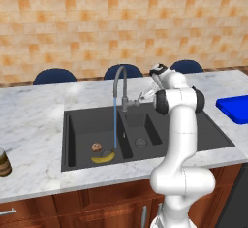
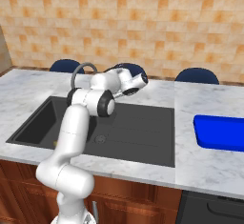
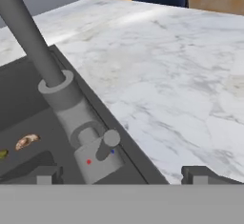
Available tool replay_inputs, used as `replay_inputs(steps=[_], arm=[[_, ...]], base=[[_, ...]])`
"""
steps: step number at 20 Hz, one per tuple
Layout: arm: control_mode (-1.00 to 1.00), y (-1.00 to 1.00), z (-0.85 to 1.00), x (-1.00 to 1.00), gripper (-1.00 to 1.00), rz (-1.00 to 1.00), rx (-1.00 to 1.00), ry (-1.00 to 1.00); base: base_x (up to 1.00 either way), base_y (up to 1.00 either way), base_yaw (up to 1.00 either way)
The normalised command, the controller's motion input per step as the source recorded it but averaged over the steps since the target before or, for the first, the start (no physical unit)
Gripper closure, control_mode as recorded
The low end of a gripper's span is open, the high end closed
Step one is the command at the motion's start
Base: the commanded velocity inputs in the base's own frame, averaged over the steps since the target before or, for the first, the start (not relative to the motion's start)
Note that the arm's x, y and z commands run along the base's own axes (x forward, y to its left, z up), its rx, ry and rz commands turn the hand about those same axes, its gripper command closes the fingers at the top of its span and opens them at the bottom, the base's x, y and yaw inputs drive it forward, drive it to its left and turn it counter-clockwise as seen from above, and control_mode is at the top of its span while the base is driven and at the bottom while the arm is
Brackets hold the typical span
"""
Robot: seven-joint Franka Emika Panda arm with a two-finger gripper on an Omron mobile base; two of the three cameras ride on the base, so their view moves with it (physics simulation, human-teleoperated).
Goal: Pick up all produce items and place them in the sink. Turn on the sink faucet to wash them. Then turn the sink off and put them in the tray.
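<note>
The yellow banana [image 1: 103,157] and the small brown ball [image 1: 96,147] lie in the left basin of the dark grey sink [image 1: 203,136]. A blue stream of water [image 1: 115,125] runs from the gooseneck faucet [image 1: 119,79] into that basin. My gripper [image 1: 143,96] hovers just right of the faucet base, open, holding nothing. In the hand view the thin lever handle [image 3: 106,144] sits between and ahead of my fingertips [image 3: 45,174], beside the spout [image 3: 28,37], with the ball [image 3: 26,141] at the left. The blue tray [image 1: 235,108] rests on the counter at the right.
A dark brown jar [image 1: 4,162] stands at the counter's left front. Blue chair backs [image 1: 54,76] line the far side of the marble counter. The tray [image 2: 220,131] lies right of the sink's drainboard [image 2: 143,132].
</note>
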Motion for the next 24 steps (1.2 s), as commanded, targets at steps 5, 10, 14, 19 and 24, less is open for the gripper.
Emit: replay_inputs(steps=[5, 10, 14, 19, 24], arm=[[-1.0, 0.01, 0.0, 0.03, -1.0, 0.11, 0.08, -0.02], [-1.0, 0.21, 0.0, 0.18, -1.0, 0.04, 0.05, -0.01], [-1.0, 0.31, 0.0, 0.16, -1.0, 0.04, 0.03, -0.01], [-1.0, 0.33, -0.01, 0.16, -1.0, 0.06, 0.03, 0.0], [-1.0, 0.44, 0.0, 0.19, -1.0, 0.05, 0.04, 0.0]], base=[[0.0, 0.0, 0.0], [0.0, 0.0, 0.0], [0.0, 0.0, 0.0], [0.0, 0.0, 0.0], [0.0, 0.0, 0.0]])
